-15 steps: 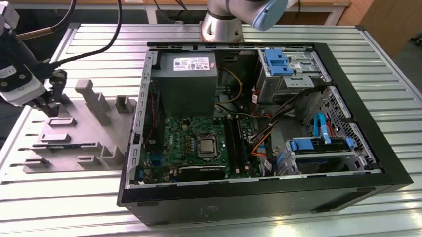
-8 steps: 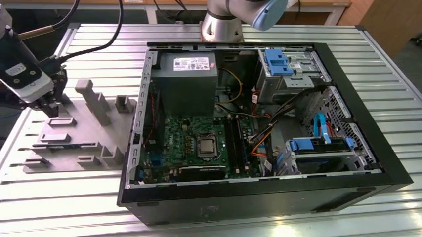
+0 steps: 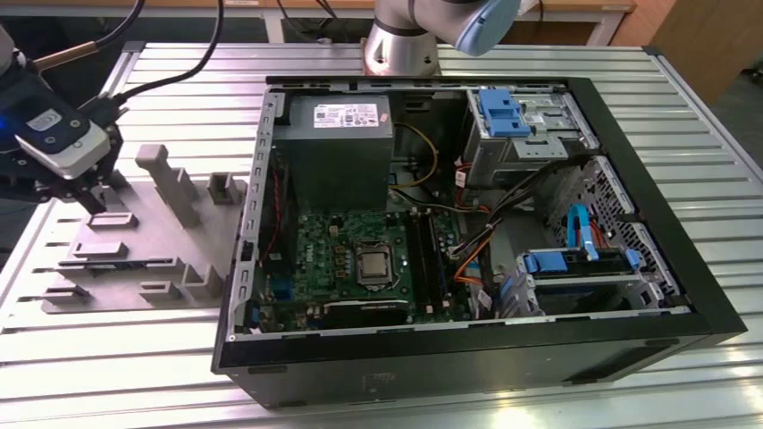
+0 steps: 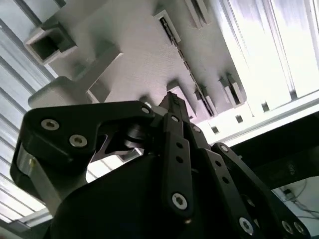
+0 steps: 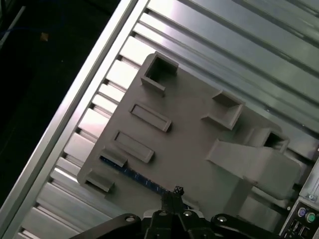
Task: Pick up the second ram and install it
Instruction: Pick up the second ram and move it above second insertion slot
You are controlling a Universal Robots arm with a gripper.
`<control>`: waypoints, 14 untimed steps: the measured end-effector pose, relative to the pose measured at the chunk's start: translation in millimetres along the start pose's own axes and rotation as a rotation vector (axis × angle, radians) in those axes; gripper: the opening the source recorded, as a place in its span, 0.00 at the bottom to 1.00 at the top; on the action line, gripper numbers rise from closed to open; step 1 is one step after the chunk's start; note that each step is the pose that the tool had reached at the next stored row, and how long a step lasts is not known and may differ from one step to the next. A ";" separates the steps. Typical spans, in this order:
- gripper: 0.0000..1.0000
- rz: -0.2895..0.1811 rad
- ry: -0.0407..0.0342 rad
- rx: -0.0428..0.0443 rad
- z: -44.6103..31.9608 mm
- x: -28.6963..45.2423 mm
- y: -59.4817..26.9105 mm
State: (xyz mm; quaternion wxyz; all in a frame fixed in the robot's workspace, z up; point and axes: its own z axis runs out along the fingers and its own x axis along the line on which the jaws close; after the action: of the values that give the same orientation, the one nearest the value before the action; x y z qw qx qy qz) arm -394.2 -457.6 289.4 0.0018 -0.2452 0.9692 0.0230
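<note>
You see a plain grey tray (image 5: 189, 144) on the silver, ribbed worktop (image 5: 224, 45). In the tray, the ram (image 5: 132, 174) is blue-green. Over the tray, the claw (image 5: 176, 191) is black. Beside the tray, the case (image 3: 477, 366) is black and its board (image 3: 339, 241) green.

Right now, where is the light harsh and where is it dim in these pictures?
In the second wrist view the table glares white, and the tool is dark, almost a silhouette. In the first wrist view the light is softer: the tray is evenly grey, the ram shows blue. In the exterior view the case is dim inside.
</note>
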 end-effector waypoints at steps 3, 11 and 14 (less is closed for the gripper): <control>0.11 -0.054 0.0023 -0.0008 0.8 0.0 -0.1; 0.11 -0.199 0.0087 -0.0029 2.5 0.1 -0.1; 0.11 -0.254 0.0111 -0.0038 3.1 0.1 -0.1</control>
State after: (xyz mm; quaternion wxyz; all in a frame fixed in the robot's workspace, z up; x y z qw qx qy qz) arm -394.3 -457.6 286.3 -0.0011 -0.3662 0.9302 0.0230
